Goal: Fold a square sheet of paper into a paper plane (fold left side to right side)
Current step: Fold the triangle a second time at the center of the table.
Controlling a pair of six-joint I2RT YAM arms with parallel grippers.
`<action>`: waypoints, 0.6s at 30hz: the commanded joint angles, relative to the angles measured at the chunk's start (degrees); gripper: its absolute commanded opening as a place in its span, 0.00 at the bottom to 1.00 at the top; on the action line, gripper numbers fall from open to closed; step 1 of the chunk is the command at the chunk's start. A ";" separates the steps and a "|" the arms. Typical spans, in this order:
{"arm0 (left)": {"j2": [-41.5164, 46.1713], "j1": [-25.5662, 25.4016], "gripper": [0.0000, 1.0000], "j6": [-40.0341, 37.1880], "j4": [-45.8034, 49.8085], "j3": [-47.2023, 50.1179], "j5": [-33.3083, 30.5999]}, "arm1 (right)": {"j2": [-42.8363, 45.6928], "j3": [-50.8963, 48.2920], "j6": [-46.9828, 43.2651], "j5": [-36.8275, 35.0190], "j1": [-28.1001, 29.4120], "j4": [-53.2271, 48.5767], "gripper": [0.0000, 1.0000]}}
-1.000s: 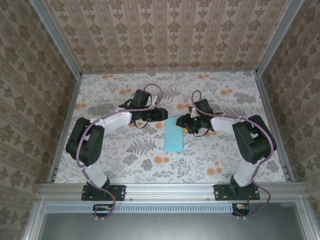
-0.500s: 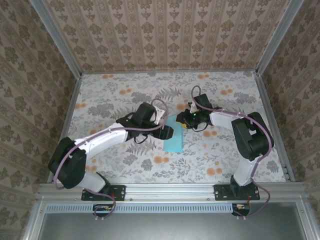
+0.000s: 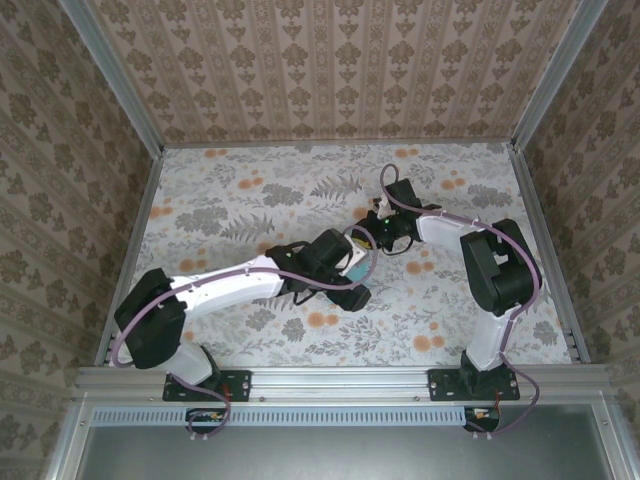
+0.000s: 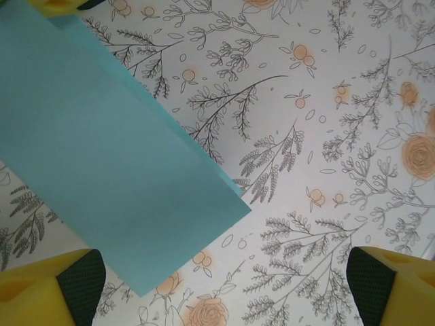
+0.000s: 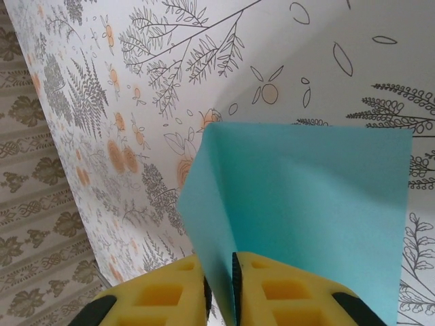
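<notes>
Left gripper (image 4: 223, 288) wide open, hovers over near end of paper (image 4: 102, 170), holds nothing. Paper lies on surface (image 4: 326, 136) as a narrow half-folded strip. Far end is pinched in closed right gripper (image 5: 219, 285). Judgement: side-to-side fold looks done; nose and wing folds left.
</notes>
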State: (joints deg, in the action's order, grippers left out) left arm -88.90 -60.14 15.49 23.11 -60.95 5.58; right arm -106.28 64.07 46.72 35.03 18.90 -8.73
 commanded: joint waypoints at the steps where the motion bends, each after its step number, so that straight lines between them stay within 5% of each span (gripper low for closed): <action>1: -2.69 -2.08 0.98 -2.99 4.54 -4.19 -5.30 | -1.26 1.76 -0.84 1.11 -0.26 -3.04 0.16; 18: -16.19 -7.35 1.00 -4.63 12.70 -14.58 -17.42 | -2.35 2.99 -1.08 2.07 -0.39 -4.14 0.10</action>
State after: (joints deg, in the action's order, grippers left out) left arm -103.79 -66.81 11.92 32.47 -73.38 -7.84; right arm -107.66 65.69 46.44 35.27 18.87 -10.96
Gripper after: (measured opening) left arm 0.992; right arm 0.098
